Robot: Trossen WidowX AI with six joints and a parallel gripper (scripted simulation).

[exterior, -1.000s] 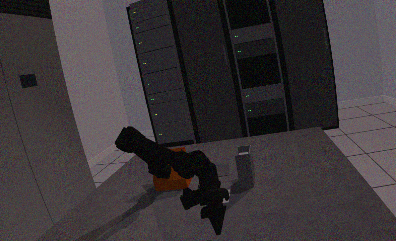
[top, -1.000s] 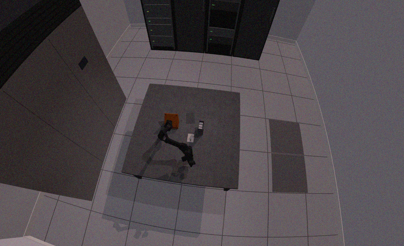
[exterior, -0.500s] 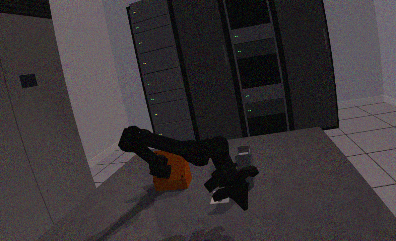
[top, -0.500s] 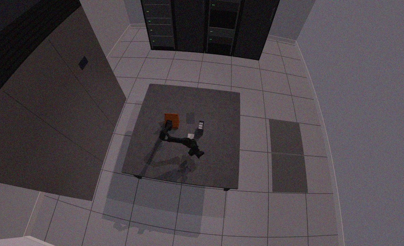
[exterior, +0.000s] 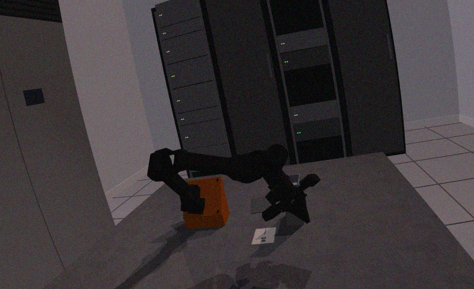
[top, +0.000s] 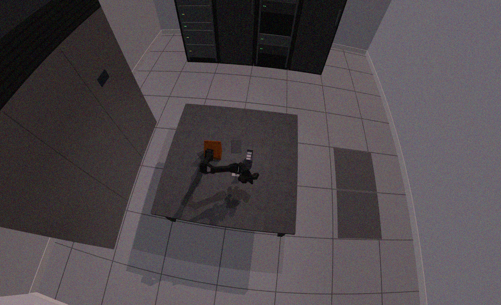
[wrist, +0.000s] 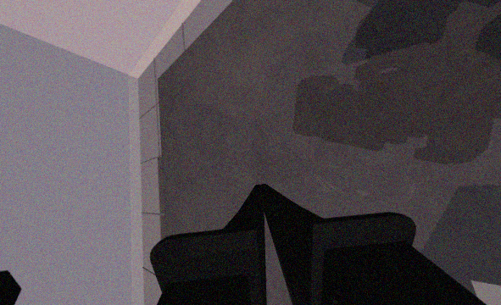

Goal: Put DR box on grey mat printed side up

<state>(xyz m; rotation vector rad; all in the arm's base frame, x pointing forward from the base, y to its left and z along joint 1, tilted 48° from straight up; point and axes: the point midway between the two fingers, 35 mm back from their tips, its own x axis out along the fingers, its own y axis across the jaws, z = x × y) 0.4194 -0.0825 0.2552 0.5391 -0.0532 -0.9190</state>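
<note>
The bin [top: 249,162] is a narrow dark holder with pale box tops [top: 249,154], seemingly three; their codes do not show. In the exterior view the arm hides most of it. A flat-looking white piece printed DR [exterior: 259,239] [top: 235,174] lies on the table, partly under the arm in the top view; its thickness is hard to tell. The grey mat [top: 235,146] [exterior: 256,206] has nothing visible on it, though the arm covers part of it in the exterior view. My gripper [top: 251,183] [exterior: 308,221] [wrist: 260,189] is shut and empty, above the table on the near side of the bin.
An orange block [top: 212,148] [exterior: 215,196] stands at the arm's base. The arm's forearm [top: 221,168] [exterior: 209,163] stretches across the table [top: 275,132] [exterior: 357,201] toward the bin. Dark server racks [top: 235,30] [exterior: 246,79] stand beyond the table.
</note>
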